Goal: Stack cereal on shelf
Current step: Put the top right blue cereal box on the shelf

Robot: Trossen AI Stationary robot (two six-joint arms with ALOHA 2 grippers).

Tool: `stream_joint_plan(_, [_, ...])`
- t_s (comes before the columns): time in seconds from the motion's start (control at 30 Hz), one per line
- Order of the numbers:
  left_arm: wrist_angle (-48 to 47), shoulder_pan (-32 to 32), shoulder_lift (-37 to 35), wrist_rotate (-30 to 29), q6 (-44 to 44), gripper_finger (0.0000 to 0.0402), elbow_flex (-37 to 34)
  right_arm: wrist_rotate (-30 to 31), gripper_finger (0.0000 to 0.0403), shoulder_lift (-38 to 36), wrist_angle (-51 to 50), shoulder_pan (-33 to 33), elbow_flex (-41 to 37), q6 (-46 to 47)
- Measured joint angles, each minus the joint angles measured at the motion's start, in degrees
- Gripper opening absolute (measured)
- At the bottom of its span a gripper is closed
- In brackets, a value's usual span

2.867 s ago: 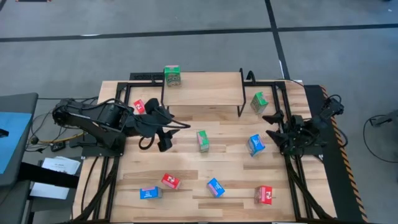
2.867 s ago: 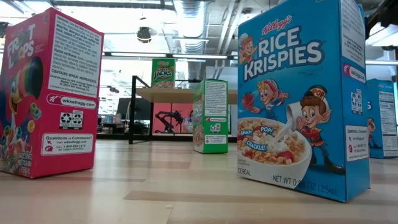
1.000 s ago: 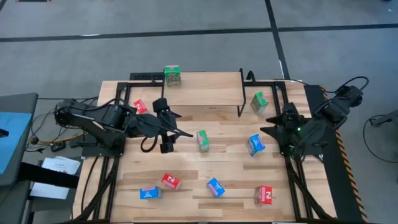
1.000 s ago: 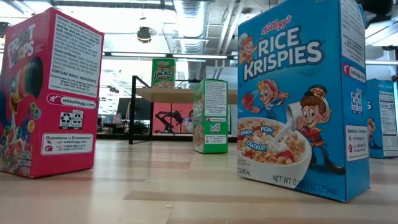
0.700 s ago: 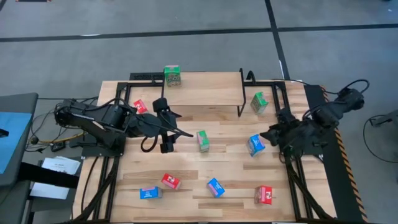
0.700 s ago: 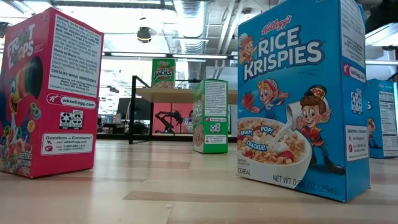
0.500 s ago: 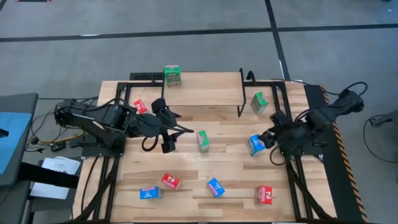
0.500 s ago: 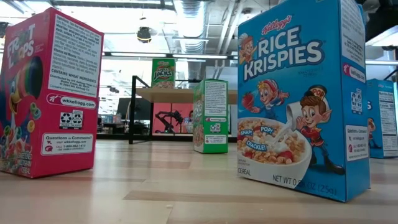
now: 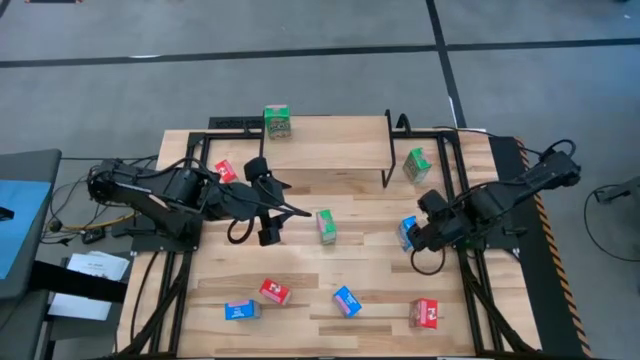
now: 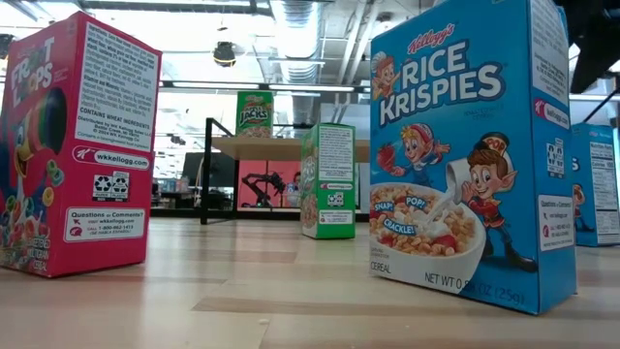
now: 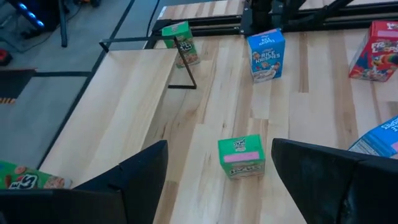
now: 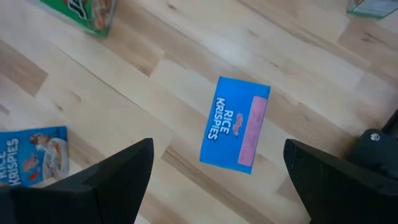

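Blue cardboard sits directly under the right gripper (image 12: 211,180), whose fingers are spread wide over a standing blue box (image 12: 235,124), near the table's right edge. The box looks light, stiff-sided yet crushable, and slick; I judge the best hold is across its narrow sides, gently. The left gripper (image 11: 214,177) waits with fingers apart near a green box (image 11: 241,156) mid-table. One green box (image 9: 277,122) stands on the shelf's (image 9: 330,150) far left corner.
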Motion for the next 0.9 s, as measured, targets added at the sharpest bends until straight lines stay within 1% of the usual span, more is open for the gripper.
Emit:
stream_joint_plan(0.27, [-0.3, 0.0, 0.0, 0.1, 0.5, 0.0277, 0.0, -0.2, 0.0382, 3.3, -0.3, 0.0, 0.0, 0.0])
stream_joint_plan(0.5, [-0.3, 0.0, 0.0, 0.1, 0.5, 0.0277, 0.0, -2.3, 0.0382, 7.6, -0.5, 0.0, 0.0, 0.0])
stream_joint_plan(0.7, [-0.3, 0.0, 0.0, 0.1, 0.5, 0.0277, 0.0, -3.2, 0.0382, 11.6, -4.0, 0.0, 0.0, 1.3])
stream_joint_plan(0.9, [-0.4, 0.0, 0.0, 0.1, 0.5, 0.0277, 0.0, -3.2, 0.0382, 14.3, -4.3, -1.3, 0.0, 0.9])
